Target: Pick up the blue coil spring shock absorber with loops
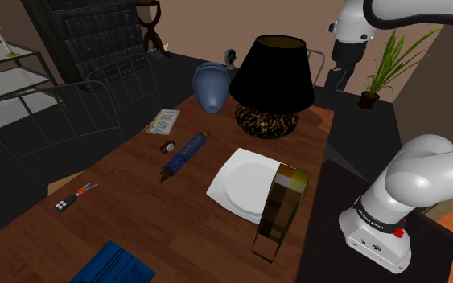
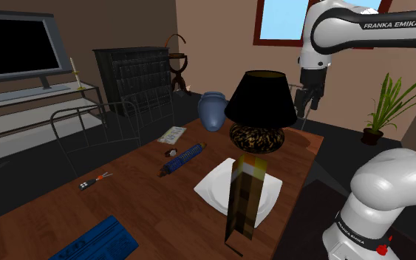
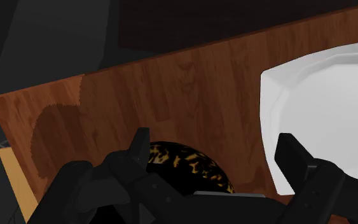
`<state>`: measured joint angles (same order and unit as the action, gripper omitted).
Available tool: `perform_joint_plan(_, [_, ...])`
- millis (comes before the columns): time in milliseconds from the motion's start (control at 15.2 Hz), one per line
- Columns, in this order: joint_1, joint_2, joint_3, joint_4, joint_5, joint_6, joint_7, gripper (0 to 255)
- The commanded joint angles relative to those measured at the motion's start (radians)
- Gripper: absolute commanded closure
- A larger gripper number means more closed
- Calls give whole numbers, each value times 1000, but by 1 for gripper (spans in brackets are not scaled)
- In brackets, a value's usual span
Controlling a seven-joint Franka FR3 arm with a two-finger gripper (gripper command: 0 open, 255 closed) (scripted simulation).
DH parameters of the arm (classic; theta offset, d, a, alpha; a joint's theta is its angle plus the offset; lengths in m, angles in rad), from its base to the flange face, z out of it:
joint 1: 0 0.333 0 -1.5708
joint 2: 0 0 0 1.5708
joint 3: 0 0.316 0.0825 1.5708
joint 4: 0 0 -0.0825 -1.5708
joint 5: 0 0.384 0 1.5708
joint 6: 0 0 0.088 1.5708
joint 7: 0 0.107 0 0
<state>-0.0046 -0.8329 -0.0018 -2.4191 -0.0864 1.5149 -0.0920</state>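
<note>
The words "FRANKA EMIKA" stand in white capitals on a black band along the upper link of the arm [image 2: 376, 26], plainly read in the second exterior view. A smaller line of light lettering runs round the black collar at the arm's base [image 1: 371, 219] in the shoulder view and again in the second exterior view; it appears to be the same brand name but is too small to read with certainty. The booklet [image 1: 162, 121] on the desk [image 1: 136, 201] carries print that cannot be read.

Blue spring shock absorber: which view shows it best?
Shoulder view: the shock absorber lies unobstructed, seen from above. The second exterior view shows it flatter, more obliquely. The wrist view faces the plate.
</note>
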Motion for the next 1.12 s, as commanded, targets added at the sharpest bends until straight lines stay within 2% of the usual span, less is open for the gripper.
perform_joint_plan(0, [0,0,0,0,0,0,0,0])
perform_joint_plan(528, [-2,78,208,-50,162,123,366,0])
perform_joint_plan(1056, [-35,286,415,12,260,282,724,0])
